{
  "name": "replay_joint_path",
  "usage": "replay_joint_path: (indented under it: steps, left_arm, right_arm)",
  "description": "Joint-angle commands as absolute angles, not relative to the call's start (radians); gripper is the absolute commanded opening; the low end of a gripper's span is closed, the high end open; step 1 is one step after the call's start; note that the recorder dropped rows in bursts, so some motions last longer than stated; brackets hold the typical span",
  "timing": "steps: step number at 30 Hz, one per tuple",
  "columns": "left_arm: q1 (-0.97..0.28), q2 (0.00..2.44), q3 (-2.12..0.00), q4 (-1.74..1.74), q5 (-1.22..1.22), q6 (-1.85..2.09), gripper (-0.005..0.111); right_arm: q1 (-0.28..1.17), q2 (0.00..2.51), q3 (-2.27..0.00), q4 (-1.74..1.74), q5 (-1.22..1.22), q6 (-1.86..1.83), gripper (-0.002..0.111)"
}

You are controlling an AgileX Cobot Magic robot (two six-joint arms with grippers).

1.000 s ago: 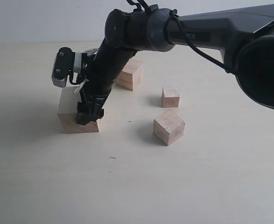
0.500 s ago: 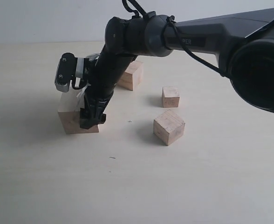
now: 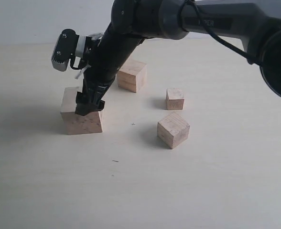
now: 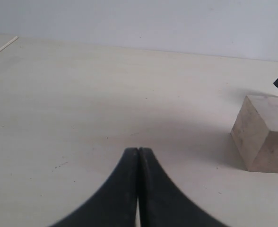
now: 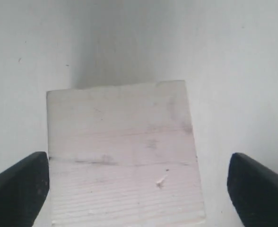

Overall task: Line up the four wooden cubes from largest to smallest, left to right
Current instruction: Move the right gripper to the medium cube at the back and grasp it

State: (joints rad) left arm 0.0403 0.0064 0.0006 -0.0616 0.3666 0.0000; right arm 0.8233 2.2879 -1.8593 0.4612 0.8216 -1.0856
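Right tool (image 3: 89,107) spread wide, straddling the top of the big cube (image 3: 78,120), pinching nothing. That cube sits flat on the worktop (image 3: 202,191), far left in the exterior view, apart from the rest. Danger here: in the wrist view one jaw looks very close to the cube's edge, so a crooked lift could snag it and twist or drag it. The arm (image 3: 145,19) crosses in front of the rear cube (image 3: 132,75); a low swing could knock it. Rear cube and front cube (image 3: 173,129) look near in size, easy to misorder. Small cube (image 3: 175,98) sits near the front one. Left tool (image 4: 138,158) pressed together, idle.
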Motion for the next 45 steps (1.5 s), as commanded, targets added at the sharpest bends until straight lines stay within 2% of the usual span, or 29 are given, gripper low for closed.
replay_joint_path:
  steps: [1,8,14,16,26,31,38,45]
  left_arm:
    - [0.037,0.000,0.000,-0.060,0.357,0.000,0.000]
    - [0.037,0.000,0.000,-0.060,0.357,0.000,0.000]
    - [0.037,0.000,0.000,-0.060,0.357,0.000,0.000]
    - [0.037,0.000,0.000,-0.060,0.357,0.000,0.000]
    - [0.037,0.000,0.000,-0.060,0.357,0.000,0.000]
    - [0.037,0.000,0.000,-0.060,0.357,0.000,0.000]
    - [0.037,0.000,0.000,-0.060,0.357,0.000,0.000]
    - [0.037,0.000,0.000,-0.060,0.357,0.000,0.000]
  right_arm:
    - [0.818,2.225,-1.861,0.472,0.868,-1.043,0.102]
    - [0.818,2.100,-1.861,0.432,0.888,-0.976,0.102]
    - [0.808,2.061,-1.861,0.123,0.768,-0.692,0.101]
    - [0.788,2.065,-1.861,0.046,0.753,-0.599,0.101]
    - [0.638,2.152,-1.861,0.037,0.685,-0.592,0.101]
    - [0.566,2.216,-1.861,0.207,0.650,-0.640,0.101]
    - [0.548,2.304,-1.872,0.451,0.636,-0.836,0.101]
    - [0.548,2.382,-1.943,0.483,0.646,-0.857,0.101]
